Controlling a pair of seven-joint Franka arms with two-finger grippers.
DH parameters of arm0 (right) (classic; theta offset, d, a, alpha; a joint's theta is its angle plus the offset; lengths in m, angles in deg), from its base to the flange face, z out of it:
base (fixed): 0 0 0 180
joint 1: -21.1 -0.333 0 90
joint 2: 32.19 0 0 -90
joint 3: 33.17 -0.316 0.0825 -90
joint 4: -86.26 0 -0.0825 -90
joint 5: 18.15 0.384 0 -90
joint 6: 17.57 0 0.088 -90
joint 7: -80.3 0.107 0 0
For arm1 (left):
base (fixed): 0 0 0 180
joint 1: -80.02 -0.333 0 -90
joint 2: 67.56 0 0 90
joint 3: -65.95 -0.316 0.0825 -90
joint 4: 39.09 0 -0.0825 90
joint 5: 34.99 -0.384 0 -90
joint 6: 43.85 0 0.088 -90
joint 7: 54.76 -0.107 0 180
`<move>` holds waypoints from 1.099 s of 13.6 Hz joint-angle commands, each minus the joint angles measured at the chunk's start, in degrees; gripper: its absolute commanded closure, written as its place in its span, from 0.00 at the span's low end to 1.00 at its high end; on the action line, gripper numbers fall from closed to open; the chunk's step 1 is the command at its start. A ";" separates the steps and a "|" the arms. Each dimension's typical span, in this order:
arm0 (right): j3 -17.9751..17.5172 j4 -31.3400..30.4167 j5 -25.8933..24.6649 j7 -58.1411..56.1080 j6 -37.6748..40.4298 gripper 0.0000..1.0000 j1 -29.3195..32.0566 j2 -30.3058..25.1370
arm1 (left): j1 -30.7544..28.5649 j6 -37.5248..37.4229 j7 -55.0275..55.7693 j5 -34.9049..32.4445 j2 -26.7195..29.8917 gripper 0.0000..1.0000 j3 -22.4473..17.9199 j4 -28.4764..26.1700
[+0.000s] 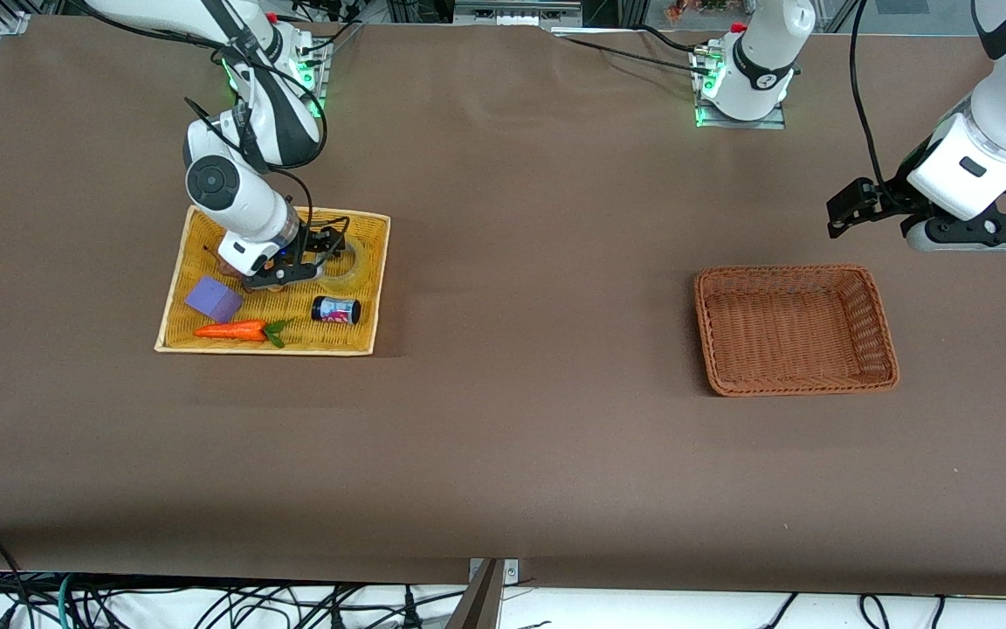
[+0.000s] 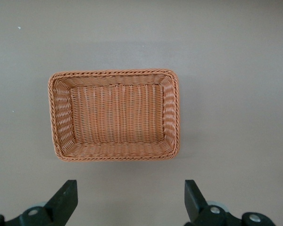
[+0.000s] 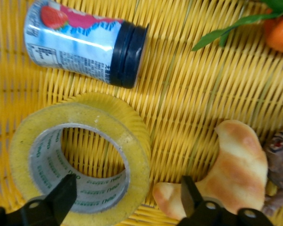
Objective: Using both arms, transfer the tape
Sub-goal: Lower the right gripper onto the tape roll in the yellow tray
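Yellowish tape (image 3: pixel 80 155) between right gripper (image 3: pixel 127 193) fingers (image 3: pixel 63 190); croissant (image 3: pixel 226 169) beside.

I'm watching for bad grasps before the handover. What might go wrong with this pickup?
The right end effector is open low over the tape, one finger in its hole. The croissant lies beside the other finger and might be caught. The can lies close and could be nudged.

Brown table (image 1: pixel 503 454); black cables (image 1: pixel 206 607) trail along its near edge.
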 commanded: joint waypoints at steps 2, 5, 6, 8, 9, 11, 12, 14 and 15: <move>-0.41 -0.32 -0.06 0.93 -2.16 0.29 0.33 0.91 | -0.42 -0.31 -0.96 0.85 0.52 0.00 0.30 0.26; -0.41 -0.15 0.03 1.02 -1.90 0.89 0.33 0.82 | -0.42 -0.31 -0.96 0.93 0.52 0.00 0.30 0.26; -0.41 0.12 0.12 1.98 -1.81 1.00 0.33 0.56 | -0.42 -0.31 -0.96 0.93 0.52 0.00 0.30 0.26; -0.50 0.73 0.03 3.74 -1.46 1.00 0.33 0.03 | -0.42 -0.31 -0.96 0.93 0.52 0.00 0.30 0.26; -0.50 1.26 0.12 3.74 -0.41 1.00 0.33 -0.49 | -0.42 -0.31 -0.96 0.93 0.52 0.00 0.30 0.26; -0.50 3.97 0.20 3.74 4.14 1.00 0.33 -2.07 | -0.42 -0.31 -0.96 0.93 0.52 0.00 0.30 0.26; -1.11 5.99 0.29 3.83 7.47 1.00 0.42 -3.03 | -0.42 -0.31 -0.96 0.85 0.52 0.00 0.30 0.26; -3.13 11.86 0.38 3.83 13.54 1.00 0.33 -3.83 | -0.42 -0.31 -0.96 0.85 0.52 0.00 0.30 0.26; -4.00 15.72 0.38 3.83 17.14 1.00 0.33 -3.66 | -0.42 -0.31 -0.96 0.85 0.52 0.00 0.30 0.35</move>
